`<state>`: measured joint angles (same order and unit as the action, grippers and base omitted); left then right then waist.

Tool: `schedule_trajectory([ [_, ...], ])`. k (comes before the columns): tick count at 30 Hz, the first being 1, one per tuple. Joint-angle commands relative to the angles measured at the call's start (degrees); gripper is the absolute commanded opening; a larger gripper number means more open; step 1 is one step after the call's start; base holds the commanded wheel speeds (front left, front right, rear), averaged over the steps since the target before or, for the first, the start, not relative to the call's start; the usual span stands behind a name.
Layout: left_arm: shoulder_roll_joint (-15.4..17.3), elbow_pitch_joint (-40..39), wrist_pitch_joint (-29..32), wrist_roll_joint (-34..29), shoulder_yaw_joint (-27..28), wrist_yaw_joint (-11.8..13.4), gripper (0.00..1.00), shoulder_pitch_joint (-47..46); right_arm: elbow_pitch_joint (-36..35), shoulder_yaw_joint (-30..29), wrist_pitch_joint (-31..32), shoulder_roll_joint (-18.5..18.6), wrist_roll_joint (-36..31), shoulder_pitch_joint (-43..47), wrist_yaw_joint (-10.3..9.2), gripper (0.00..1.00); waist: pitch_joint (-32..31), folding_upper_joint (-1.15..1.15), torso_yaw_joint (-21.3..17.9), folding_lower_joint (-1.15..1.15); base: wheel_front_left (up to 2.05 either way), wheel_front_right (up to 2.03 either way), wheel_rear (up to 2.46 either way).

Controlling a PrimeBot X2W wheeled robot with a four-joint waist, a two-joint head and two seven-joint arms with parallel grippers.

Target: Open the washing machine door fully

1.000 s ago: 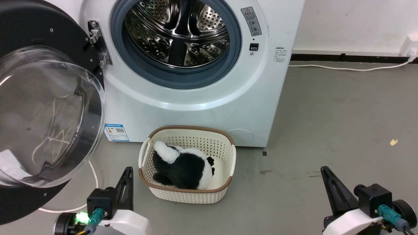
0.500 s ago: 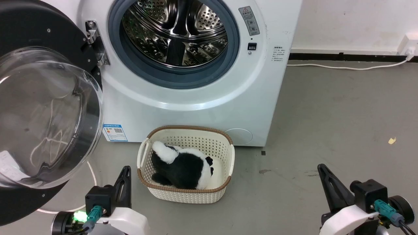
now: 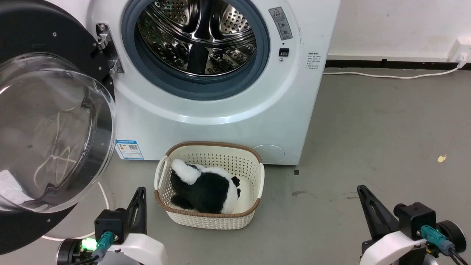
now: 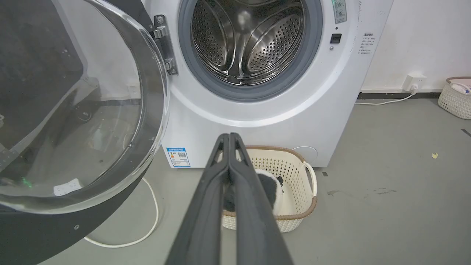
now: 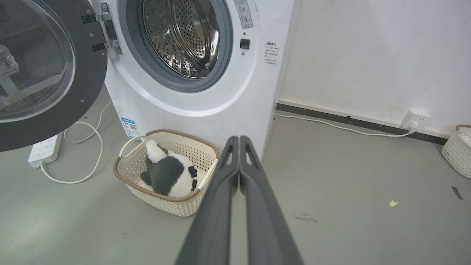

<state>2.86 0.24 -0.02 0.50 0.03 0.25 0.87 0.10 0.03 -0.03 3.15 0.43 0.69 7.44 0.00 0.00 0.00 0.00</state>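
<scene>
The floor (image 3: 368,129) is smooth grey concrete with a few dark scuffs. A white washing machine (image 3: 220,121) stands on it against the wall. Just in front of the machine sits 1 cream woven basket (image 3: 211,145) with a brown rim, holding a black-and-white plush toy (image 3: 206,189). To the basket's left a white cable (image 4: 157,215) loops across the floor to a white power strip (image 5: 44,149). A 2nd white cable (image 3: 386,77) runs along the wall's foot. A small yellow scrap (image 3: 441,158) lies well apart to the right, and a 2nd pale basket (image 5: 456,154) stands by the wall.
</scene>
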Motion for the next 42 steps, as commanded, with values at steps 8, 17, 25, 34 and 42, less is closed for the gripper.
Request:
schedule_trajectory([
  [8,0.02,-0.24,0.02,-0.50,-0.03,-0.25,0.00,-0.87,-0.10,-0.03,0.03,-0.27,-0.43,-0.69,0.05,0.00,0.00,0.00,0.00,0.00,0.00,0.00,0.00],
  [17,0.02,-0.24,0.02,-0.50,-0.03,-0.25,0.00,-0.87,-0.10,-0.03,0.03,-0.27,-0.43,-0.69,0.05,0.00,0.00,0.00,0.00,0.00,0.00,0.00,0.00],
  [25,0.02,-0.24,0.02,-0.50,-0.03,-0.25,0.00,-0.87,-0.10,-0.03,0.03,-0.27,-0.43,-0.69,0.05,0.00,0.00,0.00,0.00,0.00,0.00,0.00,0.00],
  [34,0.02,-0.24,0.02,-0.50,-0.03,-0.25,0.00,-0.87,-0.10,-0.03,0.03,-0.27,-0.43,-0.69,0.05,0.00,0.00,0.00,0.00,0.00,0.00,0.00,0.00],
  [42,0.02,-0.24,0.02,-0.50,-0.03,-0.25,0.00,-0.87,-0.10,-0.03,0.03,-0.27,-0.43,-0.69,0.05,0.00,0.00,0.00,0.00,0.00,0.00,0.00,0.00],
])
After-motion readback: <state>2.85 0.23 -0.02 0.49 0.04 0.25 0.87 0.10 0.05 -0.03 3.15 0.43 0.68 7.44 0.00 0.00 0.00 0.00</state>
